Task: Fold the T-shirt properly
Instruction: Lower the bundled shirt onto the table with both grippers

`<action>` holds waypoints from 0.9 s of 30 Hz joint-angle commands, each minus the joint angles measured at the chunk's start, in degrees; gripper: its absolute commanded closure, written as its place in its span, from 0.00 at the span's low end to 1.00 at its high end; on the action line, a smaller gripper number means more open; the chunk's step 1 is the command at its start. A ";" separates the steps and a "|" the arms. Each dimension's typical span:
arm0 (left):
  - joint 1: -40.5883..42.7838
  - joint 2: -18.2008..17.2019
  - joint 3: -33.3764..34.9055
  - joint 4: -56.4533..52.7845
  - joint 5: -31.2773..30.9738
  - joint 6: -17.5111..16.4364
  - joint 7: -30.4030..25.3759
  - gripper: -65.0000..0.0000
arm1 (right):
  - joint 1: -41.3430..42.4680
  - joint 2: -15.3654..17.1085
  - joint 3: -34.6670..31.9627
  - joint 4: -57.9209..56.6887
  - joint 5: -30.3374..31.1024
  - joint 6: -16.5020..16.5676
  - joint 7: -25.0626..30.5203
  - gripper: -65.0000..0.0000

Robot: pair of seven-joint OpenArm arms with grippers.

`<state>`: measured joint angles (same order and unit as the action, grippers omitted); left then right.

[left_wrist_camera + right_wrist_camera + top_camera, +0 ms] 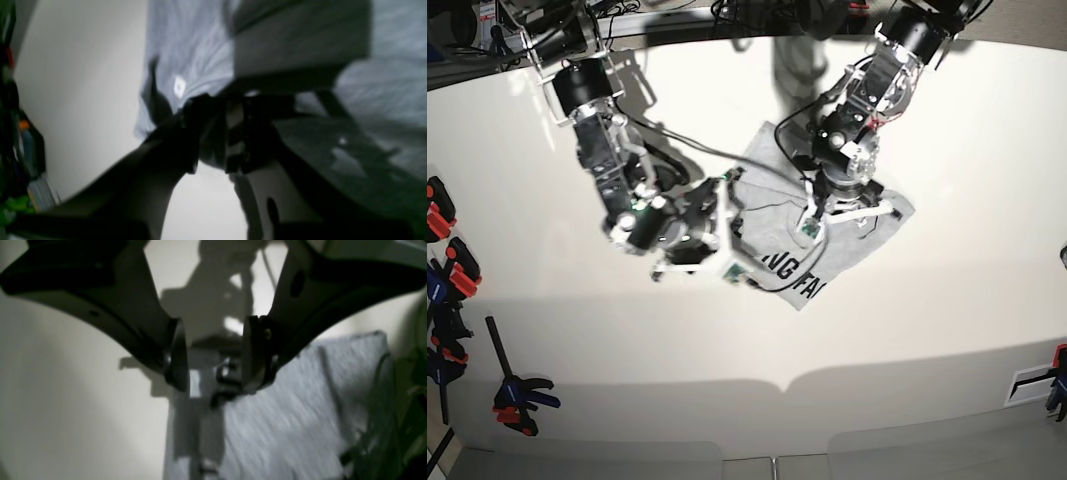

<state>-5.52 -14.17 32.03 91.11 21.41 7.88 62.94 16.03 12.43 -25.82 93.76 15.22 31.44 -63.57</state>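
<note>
The grey T-shirt [852, 250] lies partly folded on the white table, with black lettering [792, 277] showing near its front corner. My left gripper [825, 218] stands over the shirt's right part. In the left wrist view its dark fingers [213, 133] are closed on bunched grey fabric [190, 50], whose wrinkles run towards the grip. My right gripper [730, 235] is at the shirt's left edge. In the right wrist view it [215, 355] is open, its pads apart, just above the shirt's edge [283, 426]. Both wrist views are blurred.
The white table [927, 330] spreads around the shirt. Orange and black clamps [447, 260] lie at the left edge, another [519, 392] at front left, one [1059, 385] at the far right. Cables and arm bases [727, 15] crowd the back.
</note>
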 commanded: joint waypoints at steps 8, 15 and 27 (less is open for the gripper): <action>-0.83 0.02 -0.15 0.90 0.96 0.11 -0.83 0.83 | 1.40 -2.27 -2.49 0.96 -0.50 0.28 0.15 0.62; -0.83 0.00 -0.17 0.90 1.14 0.09 -0.68 0.83 | 1.40 -2.27 -2.49 0.96 -0.50 0.26 -0.20 1.00; -0.66 0.00 -0.11 1.60 13.18 1.16 8.17 0.83 | 1.40 -2.27 -2.49 5.66 0.00 0.15 -1.18 1.00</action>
<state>-5.23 -14.15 32.03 91.57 33.10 8.43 70.98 16.03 10.33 -28.51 98.24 14.85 31.46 -65.73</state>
